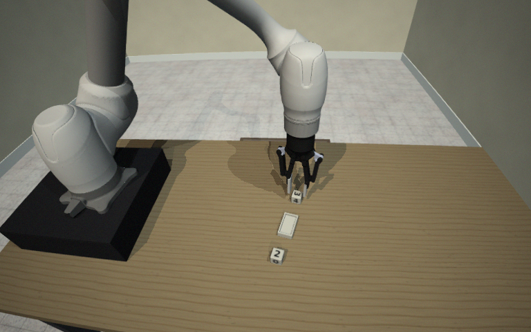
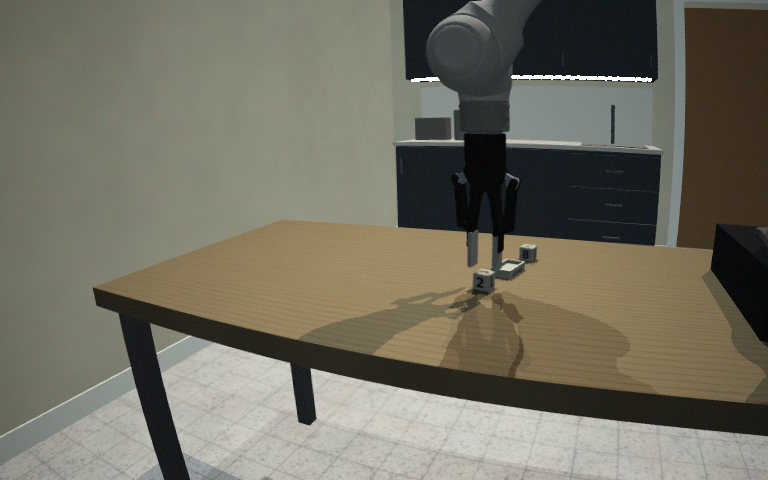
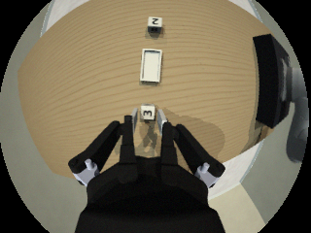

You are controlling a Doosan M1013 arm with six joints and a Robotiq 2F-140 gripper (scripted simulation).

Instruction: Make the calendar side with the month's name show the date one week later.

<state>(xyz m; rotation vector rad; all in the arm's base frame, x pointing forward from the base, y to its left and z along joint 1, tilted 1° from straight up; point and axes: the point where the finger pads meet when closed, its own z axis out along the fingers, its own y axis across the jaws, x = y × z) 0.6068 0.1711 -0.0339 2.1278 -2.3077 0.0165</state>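
Over the wooden table, I hold my gripper pointing down, its fingers parted partway, with nothing gripped between them. Just below my fingertips sits the nearer cube, flat on the wood, with a 3 on its upper face. One of its sides carries a 4 in the top view, and another shows a 2 in the exterior view. My fingers stand apart enough to pass on either side of it, though I cannot tell whether either one touches it.

Near that cube lies the shallow white tray, with neither cube in it; I can't make out any month's name on it. The other cube rests flat on the wood beyond the tray, so the tray lies between the two. It has a 2 on top, and the exterior view shows me an 8 on one side
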